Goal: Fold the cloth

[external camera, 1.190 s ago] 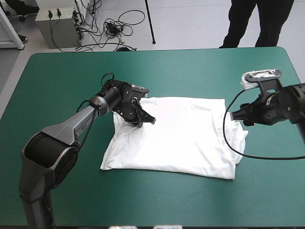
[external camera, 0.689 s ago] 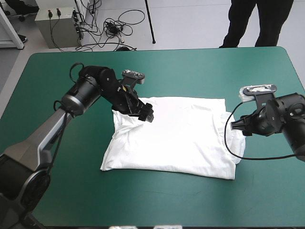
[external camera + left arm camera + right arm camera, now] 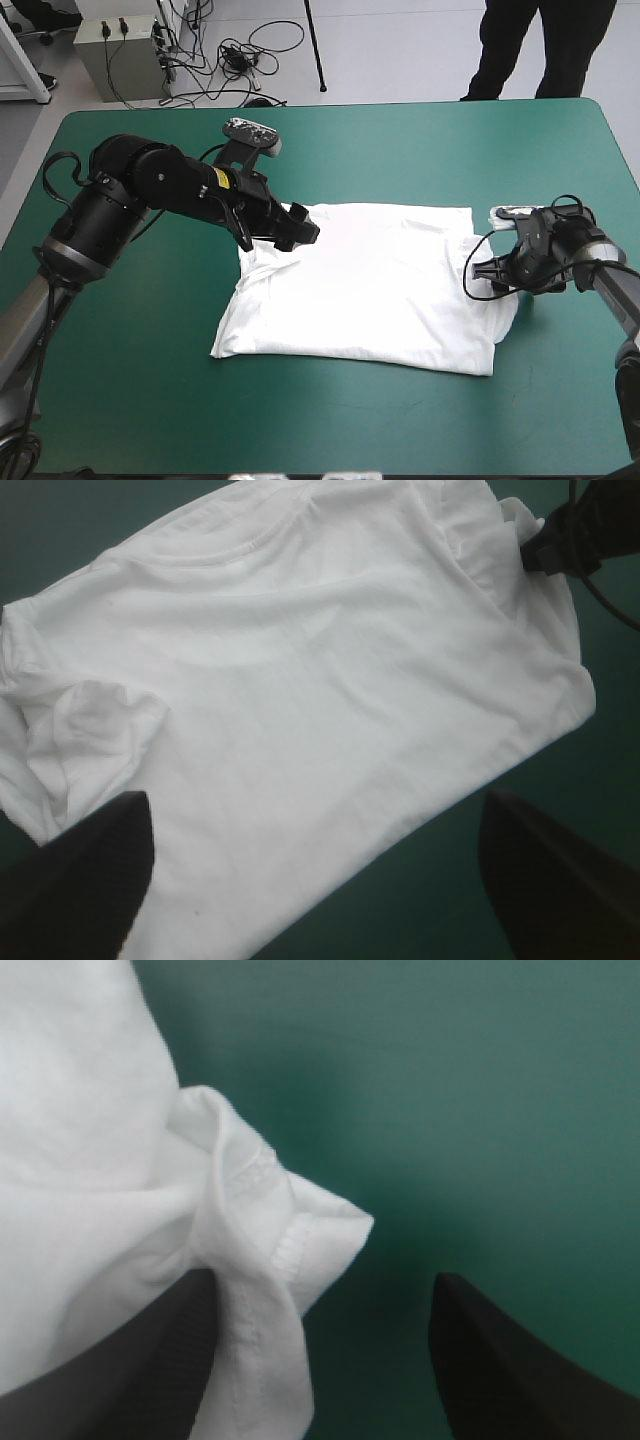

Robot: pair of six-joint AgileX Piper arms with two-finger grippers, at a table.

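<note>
My left gripper (image 3: pixel 297 226) is wide open and holding nothing, its black fingers (image 3: pixel 85 880) standing well apart. It hovers over the far left corner of the T-shirt (image 3: pixel 370 285), and a rumpled fold (image 3: pixel 90 725) of cloth lies just ahead of one finger. My right gripper (image 3: pixel 482 268) is open too, down low at the shirt's right edge. Nothing is clamped there. In the right wrist view a stitched sleeve hem (image 3: pixel 285 1245) pokes into the gap between the fingers, up against one finger and clear of the other.

The T-shirt itself lies spread on the middle of the bench (image 3: pixel 330 430), mostly flat, white, with soft creases across the body and some bunching at the right edge where the sleeve is. All around it I see the bare teal-green cover (image 3: pixel 120 330), smooth and even in colour out to the rounded corners.

Beyond the bench's far edge there is pale grey floor (image 3: pixel 400 60), a tangle of black cables (image 3: pixel 240 55) and a grey unit (image 3: pixel 115 60) with leads plugged into its top.
</note>
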